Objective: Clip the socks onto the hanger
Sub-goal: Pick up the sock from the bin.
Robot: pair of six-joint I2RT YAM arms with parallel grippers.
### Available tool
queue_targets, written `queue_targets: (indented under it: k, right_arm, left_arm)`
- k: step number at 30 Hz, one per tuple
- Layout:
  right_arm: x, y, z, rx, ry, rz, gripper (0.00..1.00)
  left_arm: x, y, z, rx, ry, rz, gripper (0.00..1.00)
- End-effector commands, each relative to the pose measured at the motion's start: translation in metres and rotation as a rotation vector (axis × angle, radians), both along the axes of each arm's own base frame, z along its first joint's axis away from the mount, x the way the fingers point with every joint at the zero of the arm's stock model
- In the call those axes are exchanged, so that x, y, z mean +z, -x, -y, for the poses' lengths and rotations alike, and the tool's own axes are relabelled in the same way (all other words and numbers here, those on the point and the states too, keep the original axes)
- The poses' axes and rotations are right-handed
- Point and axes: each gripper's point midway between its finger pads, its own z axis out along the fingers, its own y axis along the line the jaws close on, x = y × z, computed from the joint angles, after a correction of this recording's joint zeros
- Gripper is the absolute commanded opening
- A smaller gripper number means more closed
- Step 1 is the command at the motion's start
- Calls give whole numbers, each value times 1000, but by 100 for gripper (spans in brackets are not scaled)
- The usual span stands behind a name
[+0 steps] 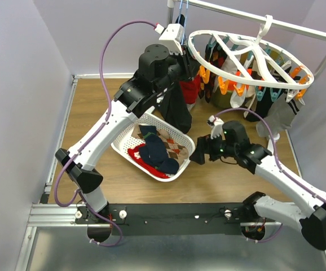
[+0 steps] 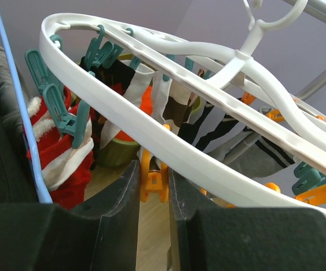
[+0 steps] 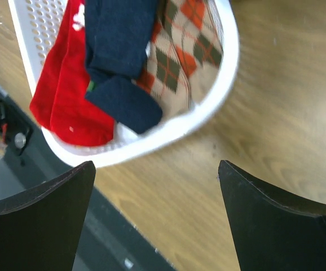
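The white oval hanger (image 1: 247,56) hangs from a rail at the back right, with several socks clipped on it. My left gripper (image 1: 192,66) is raised to its left rim. In the left wrist view the gripper (image 2: 153,168) has its jaws closed narrowly on an orange clip (image 2: 153,182) under the ring (image 2: 168,147). Red socks with white trim (image 2: 61,158) hang from teal clips (image 2: 67,116). Navy (image 1: 154,149), red (image 1: 143,162) and argyle socks (image 1: 174,148) lie in the basket. My right gripper (image 1: 198,156) is open and empty beside the basket's right rim, also seen in its wrist view (image 3: 154,169).
The white perforated basket (image 1: 123,148) sits mid-table; its rim (image 3: 168,130) is just ahead of the right fingers. A black garment (image 1: 177,107) on a thin blue hanger (image 2: 22,107) hangs left of the ring. A green sock toe hangs behind. Walls close in on both sides.
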Motion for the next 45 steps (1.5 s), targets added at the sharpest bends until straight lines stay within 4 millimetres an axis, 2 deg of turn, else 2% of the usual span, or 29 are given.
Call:
queue_targets:
  k: [1, 3, 7, 8, 9, 11, 12, 14, 18, 19, 22, 23, 26, 28, 30, 31, 32, 33, 36, 37, 41, 43, 45]
  right_arm:
    - [34, -30, -33, 14, 21, 216, 97]
    - [38, -35, -51, 42, 18, 238, 94]
    - [34, -38, -93, 149, 50, 252, 87]
    - [32, -40, -100, 166, 55, 257, 81]
    - [24, -48, -112, 182, 58, 257, 77]
    - [16, -57, -123, 201, 65, 271, 71]
    - [0, -61, -131, 215, 79, 252, 70]
    - [-2, -70, -146, 237, 88, 263, 67]
    - [-26, -82, -172, 267, 114, 265, 65]
    - [-41, -80, -179, 289, 136, 251, 65]
    - [-56, -84, -193, 285, 172, 253, 65]
    - [-72, -83, -195, 290, 198, 234, 65]
    - [-101, -75, -195, 305, 272, 205, 65]
    - [-117, -68, -185, 310, 352, 176, 61]
    - [-127, -60, -169, 307, 412, 133, 46]
    - [-127, -57, -162, 301, 423, 124, 40]
    - [-125, -54, -156, 294, 430, 121, 29]
    - [-112, -50, -151, 288, 419, 132, 23]
    - [-108, -35, -123, 283, 469, 113, 14]
    - [-95, -30, -116, 288, 459, 131, 12]
    - [-86, -12, -91, 341, 505, 120, 10]
    - [-91, 4, -80, 394, 525, 72, 10]
    - [-93, 16, -73, 426, 538, 30, 17]
  left_arm:
    - [-23, 1, 9, -25, -68, -49, 0]
    - [-23, 1, 9, -30, -70, -49, 0]
    - [-22, 4, 10, -42, -68, -53, 0]
    - [-21, 4, 9, -39, -67, -52, 0]
    - [-20, 4, 8, -37, -67, -49, 0]
    - [-17, 2, 4, -13, -62, -46, 0]
    - [-18, 1, 4, -5, -63, -55, 0]
    - [-16, 0, 3, 5, -54, -63, 0]
    - [-20, -1, 4, 9, -53, -79, 0]
    - [-20, -2, 3, 14, -49, -82, 0]
    - [-21, -3, 4, 17, -50, -83, 0]
    - [-20, -3, 4, 16, -50, -83, 0]
    - [-24, -2, 5, 11, -59, -91, 0]
    - [-25, -2, 5, 8, -62, -93, 0]
    - [-27, -2, 6, 7, -65, -96, 0]
    - [-27, -2, 6, 4, -64, -95, 0]
    - [-27, -2, 6, 3, -66, -95, 0]
    - [-27, -1, 6, 3, -66, -93, 0]
    - [-25, -1, 4, 7, -71, -87, 0]
    - [-26, -1, 4, 7, -76, -85, 0]
    - [-27, -1, 3, 8, -83, -81, 0]
    - [-29, -1, 5, 2, -86, -82, 0]
    - [-30, -1, 6, -3, -89, -82, 0]
